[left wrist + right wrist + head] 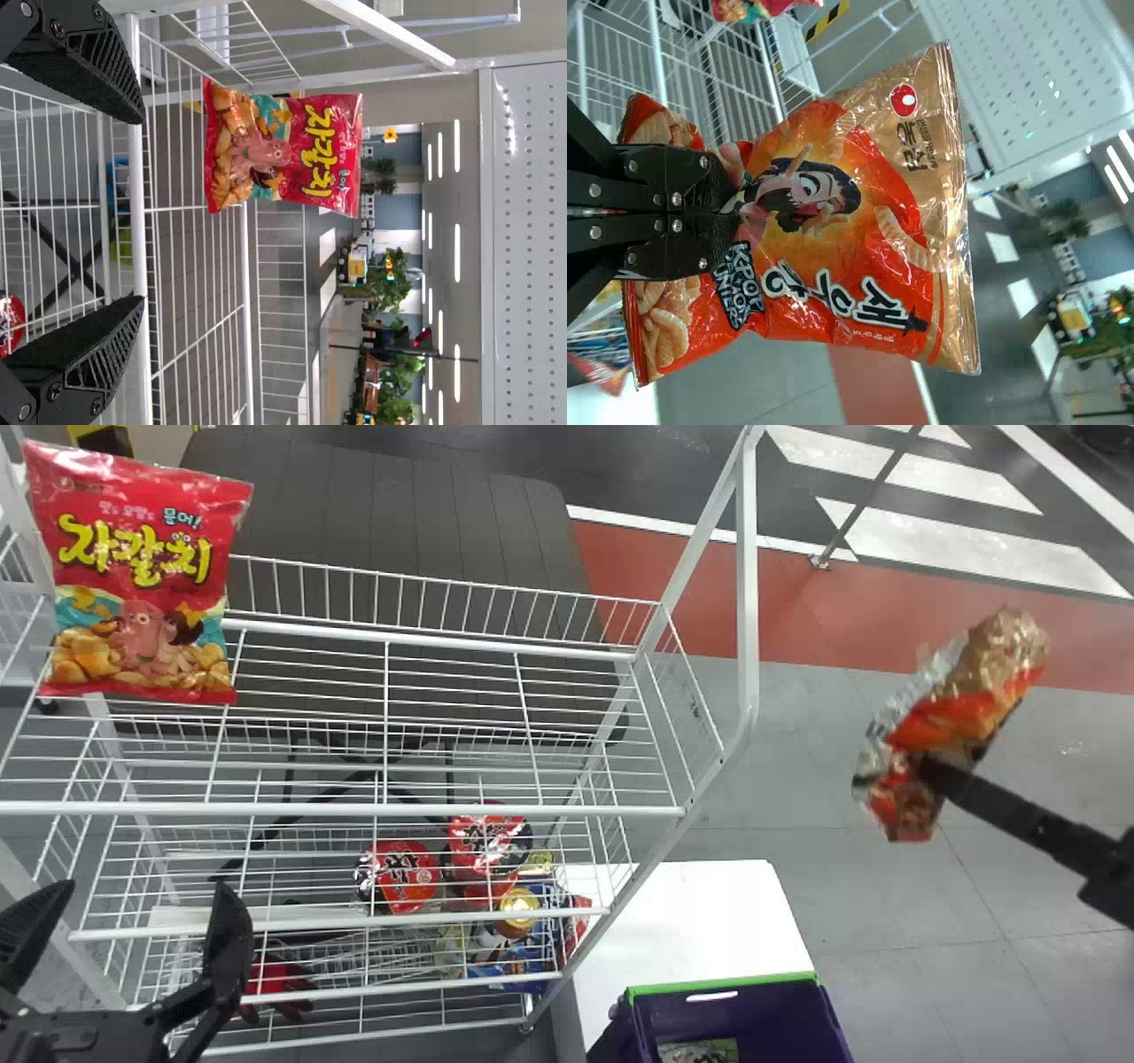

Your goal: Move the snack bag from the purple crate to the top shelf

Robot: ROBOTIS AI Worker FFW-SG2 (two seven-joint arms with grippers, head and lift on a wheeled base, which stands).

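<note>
In the head view my right gripper (930, 771) is at the right, over the floor beside the rack, shut on an orange and gold snack bag (961, 700). The right wrist view shows that gripper (731, 208) pinching the snack bag (833, 221) near one end, its printed face toward the camera. My left gripper (133, 921) stands open and empty at the head view's lower left, in front of the rack; the left wrist view has it (137, 212) with its fingers wide apart. The top shelf (443, 642) is the rack's upper wire basket. The purple crate (753, 1010) sits at the bottom edge.
A red snack bag (142, 576) stands upright at the top shelf's left end. Lower shelves hold red cup noodles (399, 875) and other packages. The rack's white right post (749, 602) rises between the shelf and the held bag. A white table (691, 921) is under the crate.
</note>
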